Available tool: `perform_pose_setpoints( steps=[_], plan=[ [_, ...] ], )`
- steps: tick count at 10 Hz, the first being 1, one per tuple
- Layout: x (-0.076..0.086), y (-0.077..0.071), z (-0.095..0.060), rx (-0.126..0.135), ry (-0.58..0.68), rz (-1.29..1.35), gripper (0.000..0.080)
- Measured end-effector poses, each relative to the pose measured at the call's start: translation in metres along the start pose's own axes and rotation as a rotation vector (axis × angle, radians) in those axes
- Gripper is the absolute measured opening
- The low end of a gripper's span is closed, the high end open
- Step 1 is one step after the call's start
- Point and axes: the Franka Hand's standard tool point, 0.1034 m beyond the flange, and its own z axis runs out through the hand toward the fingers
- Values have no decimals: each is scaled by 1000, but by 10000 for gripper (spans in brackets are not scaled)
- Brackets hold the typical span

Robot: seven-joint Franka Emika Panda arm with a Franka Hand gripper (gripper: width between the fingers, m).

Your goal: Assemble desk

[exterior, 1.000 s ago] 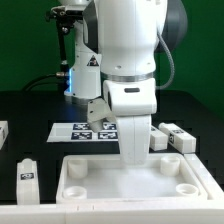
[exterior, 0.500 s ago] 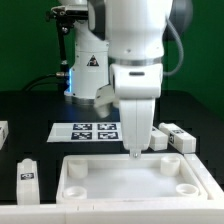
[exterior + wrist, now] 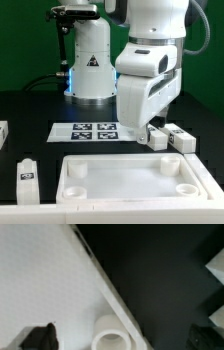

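Now, pincer (image 3: 122, 335) spread wide, corner socket (image 3: 110, 340) of desk panel (image 3: 125, 181) nearby.

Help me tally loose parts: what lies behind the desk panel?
Behind the panel: the marker board and, toward the exterior view's right, white legs. The arm covers the stretch between them, hiding anything there.
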Motion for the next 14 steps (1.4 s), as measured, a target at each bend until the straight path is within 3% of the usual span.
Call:
perform_pose_setpoints(
  steps=[2, 3, 5, 8, 9, 10, 11, 12, 14],
  plan=[
    [7, -27, 4, 18, -28, 354, 649],
    [18, -33, -4, 22, -36, 483, 649],
    [34, -61, 3, 25, -52, 680, 649],
    [35, -63, 4, 43, -70, 738, 649],
    [50, -76, 7, 46, -71, 742, 649],
    [60, -89, 12, 60, -110, 719, 649],
    [61, -92, 16, 80, -172, 693, 649],
    [54, -87, 18, 104, -226, 675, 649],
    [48, -91, 18, 147, -369, 672, 649]
  ],
)
